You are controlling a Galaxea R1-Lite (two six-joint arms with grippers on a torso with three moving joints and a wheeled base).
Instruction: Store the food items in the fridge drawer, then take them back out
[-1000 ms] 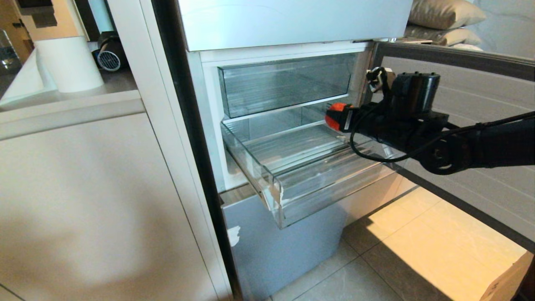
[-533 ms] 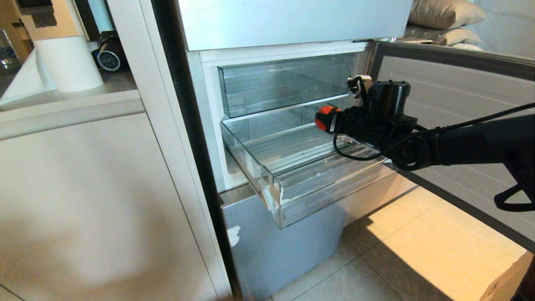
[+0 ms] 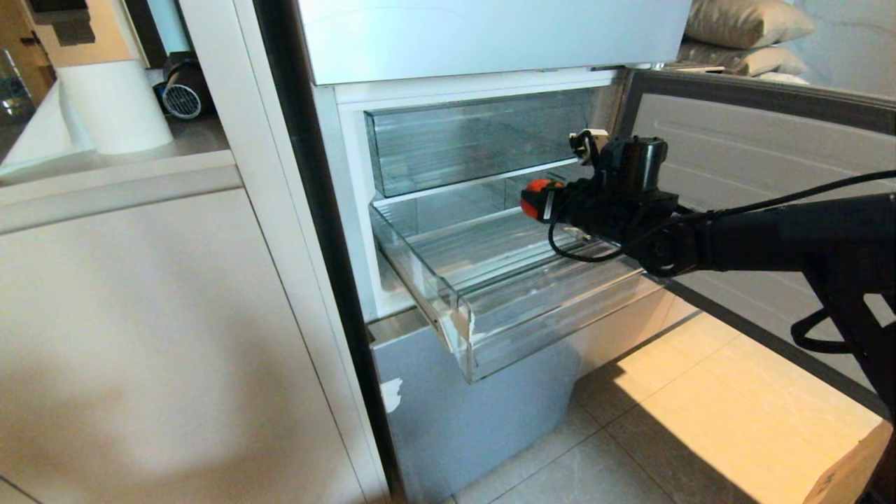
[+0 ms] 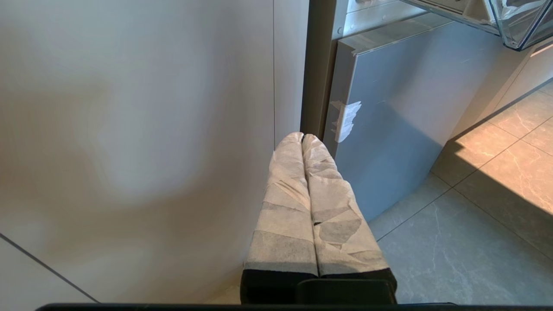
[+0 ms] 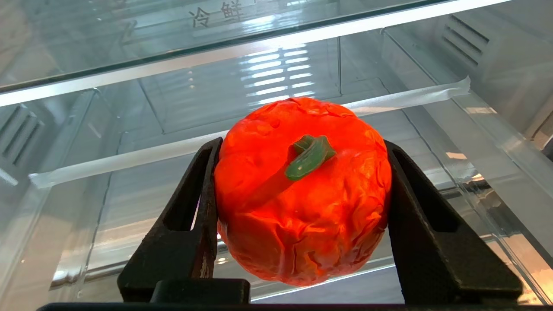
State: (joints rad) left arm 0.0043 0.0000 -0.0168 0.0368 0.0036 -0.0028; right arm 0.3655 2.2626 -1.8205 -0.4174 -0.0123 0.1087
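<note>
Bright orange-red and kind of crinkly, with a little green stem on top: that's the food item [image 5: 302,190] pinched between the two black fingers [image 5: 194,216] of the right gripper [image 3: 535,199]. In the right wrist view the fingers press on both sides of it, so it's gripped, not resting on anything. From the head view you only get a small red blob at the tip of the arm, so I can't really say how far above the drawer floor it sits.

The right arm [image 3: 770,238] reaches in level from the right side, past the open fridge door [image 3: 756,140], and the gripper is over the back right part of the fridge drawer [image 3: 490,308]. That drawer is the clear, shallow one with the ribbed floor, and it's pulled well out of the pale-blue fridge [image 3: 476,413]. Nothing is lying in it. Right above it is the other clear drawer [image 3: 476,140], pushed in, with small lettering [image 5: 218,13] visible on its front in the wrist view.

The left gripper [image 4: 304,142] is down low next to the white cabinet panel [image 4: 129,129], near the bottom corner of the fridge, with its paper-wrapped fingers [image 4: 285,207] pressed together and holding nothing. Tiled floor [image 4: 453,242] under it.
</note>
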